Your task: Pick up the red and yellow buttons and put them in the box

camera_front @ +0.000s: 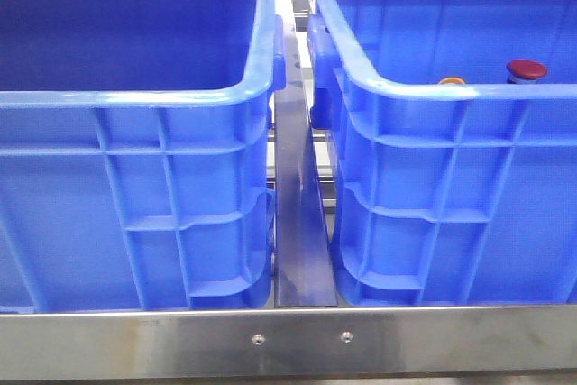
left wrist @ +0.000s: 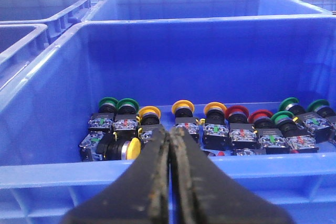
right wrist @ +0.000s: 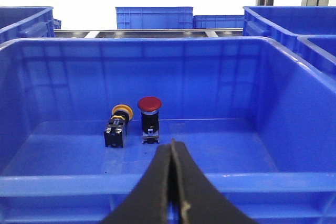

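A dark red domed button (right wrist: pixel 149 104) and a yellow-orange capped button (right wrist: pixel 121 110) stand side by side on the floor of the right blue crate (right wrist: pixel 157 182). In the front view the red cap (camera_front: pixel 526 68) and the yellow cap (camera_front: pixel 452 81) just show above that crate's near rim (camera_front: pixel 433 92). My right gripper (right wrist: pixel 172 142) is shut and empty, above the near rim and short of the two buttons. My left gripper (left wrist: pixel 169 130) is shut and empty over the near rim of another blue crate (left wrist: pixel 79 169). That crate holds several yellow (left wrist: pixel 183 107), red (left wrist: pixel 237 112) and green (left wrist: pixel 108 102) buttons. Neither gripper shows in the front view.
A tall blue crate (camera_front: pixel 135 96) stands at the left in the front view, its inside hidden. A metal divider (camera_front: pixel 299 223) runs between the two crates and a steel rail (camera_front: pixel 297 340) crosses the front. More blue crates (right wrist: pixel 153 17) stand behind.
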